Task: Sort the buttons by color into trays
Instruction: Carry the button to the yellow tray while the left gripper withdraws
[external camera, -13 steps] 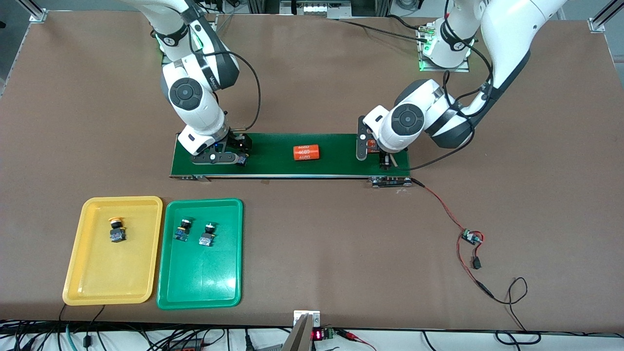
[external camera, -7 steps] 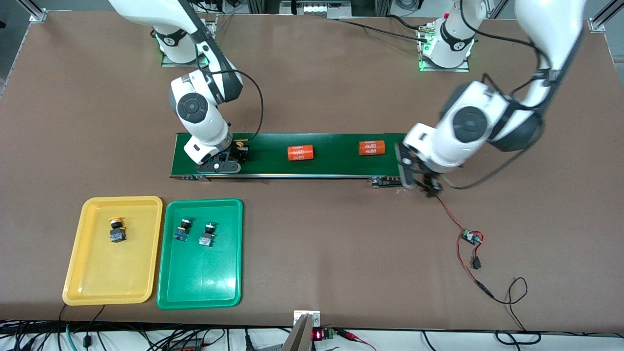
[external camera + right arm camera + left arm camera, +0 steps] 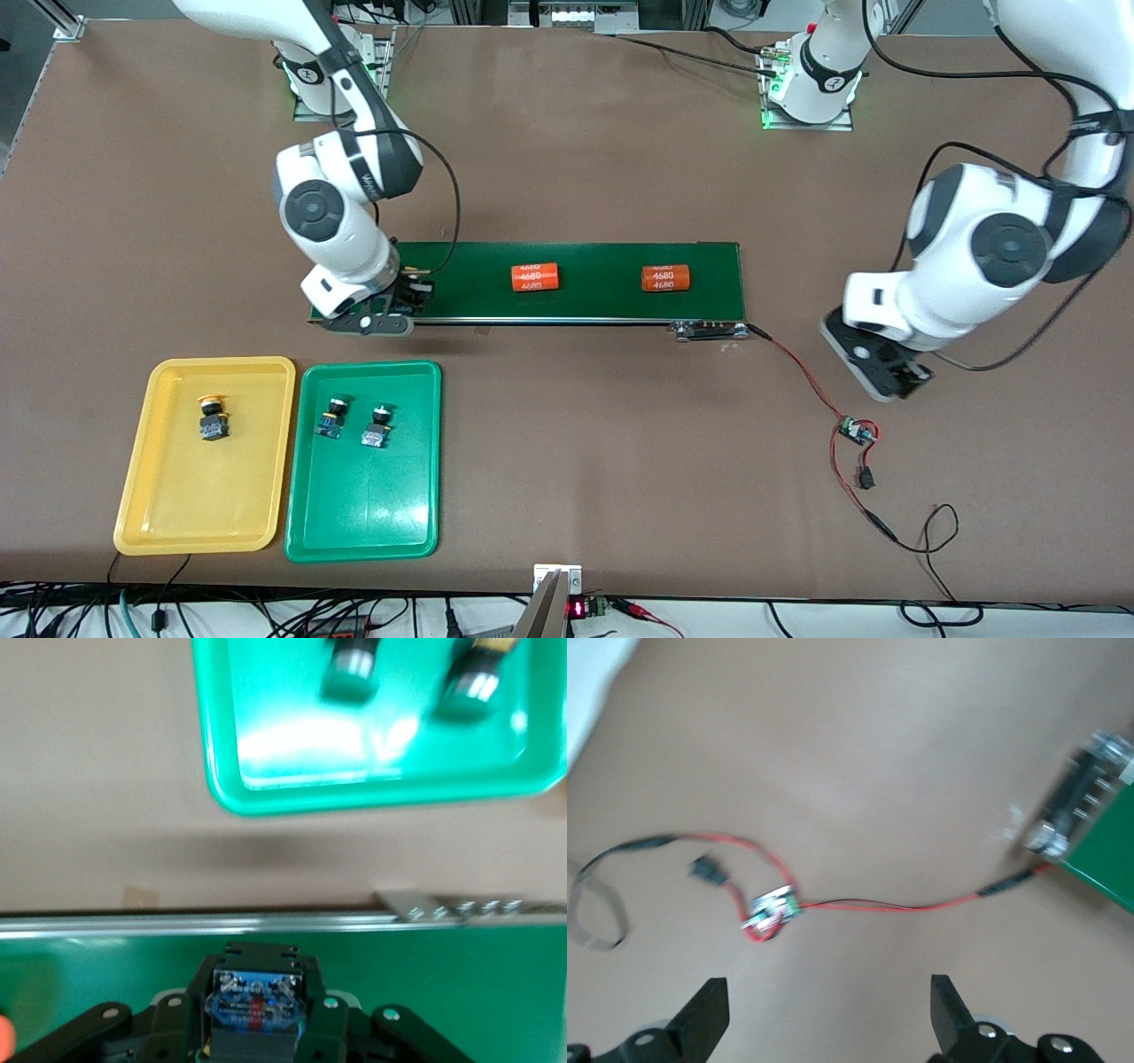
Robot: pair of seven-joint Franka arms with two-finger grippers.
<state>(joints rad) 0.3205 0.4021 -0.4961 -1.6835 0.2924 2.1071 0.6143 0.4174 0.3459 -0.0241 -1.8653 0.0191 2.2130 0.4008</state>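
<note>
Right gripper (image 3: 403, 306) over the conveyor belt (image 3: 602, 306) at the end toward the right arm, fingers (image 3: 328, 1028) clamped on a button (image 3: 255, 1003) with a black body; cap color hidden in the right wrist view, a sliver of yellow-orange visible beside the wrist in the front view.

Left gripper (image 3: 824, 1014) up over bare desk (image 3: 620, 461) past the belt's end toward the left arm, fingers (image 3: 709, 1014) spread wide with nothing between them. Just below it in the front view, a small circuit board (image 3: 856, 431) with red and black wires (image 3: 797, 372) running back to the belt's corner.

On the belt, two orange cylinders marked 4680: one (image 3: 536, 277) near the middle, the other (image 3: 664, 278) closer to the left arm's end, well apart from each other.

Nearer the front camera than the belt, two trays side by side, close together without clearly touching: yellow tray (image 3: 151, 514) toward the right arm's end of the desk, green tray (image 3: 363, 523) just beside it. In the yellow tray, one button with a yellow-orange cap (image 3: 212, 418), lying in the half farther from the camera. In the green tray, two buttons with black bodies (image 3: 330, 418) (image 3: 376, 429), near each other but apart, also in the farther half; caps seen green in the right wrist view.
</note>
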